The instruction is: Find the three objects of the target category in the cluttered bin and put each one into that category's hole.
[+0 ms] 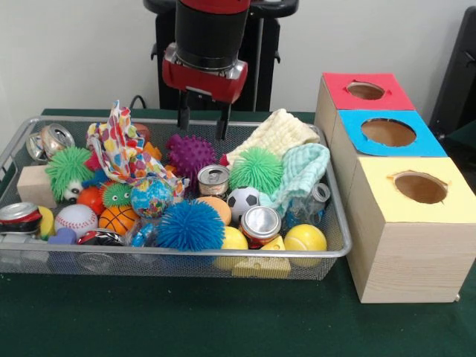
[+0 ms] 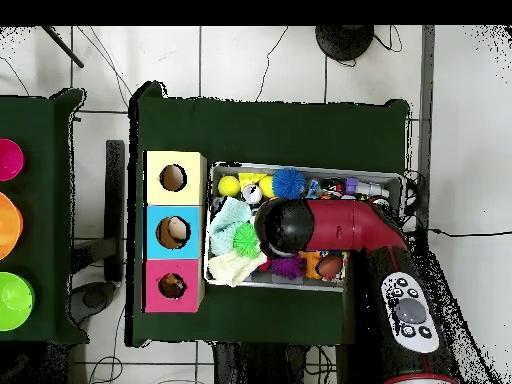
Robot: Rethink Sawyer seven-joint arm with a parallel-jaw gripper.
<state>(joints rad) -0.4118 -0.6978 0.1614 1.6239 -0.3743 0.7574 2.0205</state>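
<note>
Hovering over the cluttered bin (image 1: 338, 249) with tool (image 1: 201, 123) spread apart and empty above the purple spiky ball (image 1: 190, 154); no sorting visibly done.

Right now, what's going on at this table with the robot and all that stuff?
A red and black arm is sorting a bin of mixed clutter: balls, cans, cloths and spiky toys. Its end effector hangs open and empty over the bin's far side, just above a purple spiky ball. Beside the bin stand three wooden boxes with holes in their tops, red, blue and yellow. Nothing is being held.
</note>
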